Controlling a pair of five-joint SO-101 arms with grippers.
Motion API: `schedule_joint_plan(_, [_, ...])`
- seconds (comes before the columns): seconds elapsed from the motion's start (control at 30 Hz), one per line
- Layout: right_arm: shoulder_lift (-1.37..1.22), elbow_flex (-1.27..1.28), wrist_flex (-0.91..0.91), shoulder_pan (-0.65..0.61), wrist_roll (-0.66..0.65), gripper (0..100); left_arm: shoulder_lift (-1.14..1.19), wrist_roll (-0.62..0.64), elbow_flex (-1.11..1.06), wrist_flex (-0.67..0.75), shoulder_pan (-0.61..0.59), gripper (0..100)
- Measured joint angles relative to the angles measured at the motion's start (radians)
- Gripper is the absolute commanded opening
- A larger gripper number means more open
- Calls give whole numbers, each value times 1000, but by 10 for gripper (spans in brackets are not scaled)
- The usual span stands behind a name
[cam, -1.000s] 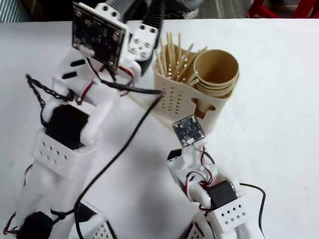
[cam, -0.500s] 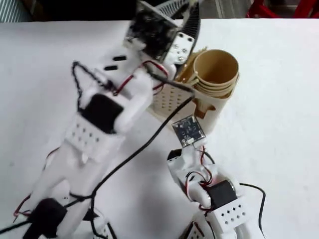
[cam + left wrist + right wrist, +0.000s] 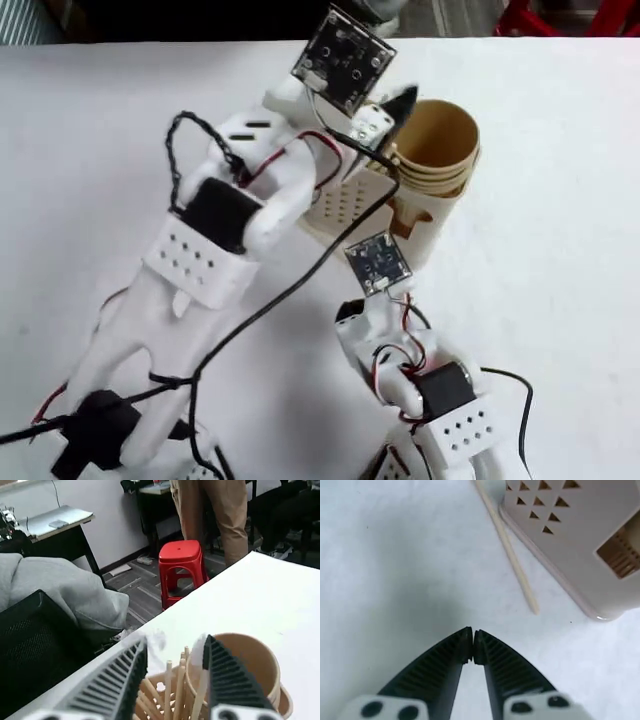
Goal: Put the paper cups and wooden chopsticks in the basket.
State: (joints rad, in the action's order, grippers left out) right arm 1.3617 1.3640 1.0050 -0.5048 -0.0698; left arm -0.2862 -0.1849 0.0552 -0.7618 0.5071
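Observation:
The beige perforated basket [image 3: 352, 205] stands mid-table and holds stacked paper cups [image 3: 437, 142] and a bunch of wooden chopsticks [image 3: 172, 697]. My left gripper [image 3: 388, 112] hovers over the basket's top, open, with nothing between its fingers [image 3: 122, 677]. In the left wrist view the chopstick tips and the cup [image 3: 252, 662] sit just below it. My right gripper [image 3: 472, 636] is shut and empty, close above the table beside the basket [image 3: 580, 540]. One loose chopstick [image 3: 507, 547] lies flat on the table along the basket's wall, ahead of the right gripper.
The white table [image 3: 560, 260] has free room to the right of the basket and on the far left. The left arm's cable [image 3: 300, 290] trails across the table between the two arms. A red stool [image 3: 180, 565] stands on the floor beyond the table edge.
The left arm has swung to the right from beside the basket, and its gripper is now over the chopsticks and cups. The right arm has not moved.

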Motion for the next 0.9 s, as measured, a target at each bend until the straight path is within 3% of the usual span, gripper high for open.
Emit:
schedule_joint_plan(0.2, [0, 0, 0, 0, 0, 17, -25, 0, 121, -195, -69, 172])
schedule_joint_plan(0.7, [0, 15, 0, 0, 0, 21, -359, 0, 135, -678, -201, 100])
schedule_joint_plan(0.8, [0, 15, -9, 0, -21, 21, -407, 0, 135, -747, -230, 15])
schedule_joint_plan(0.9, [0, 15, -9, 29, -55, 21, -459, 0, 135, -779, -265, 24])
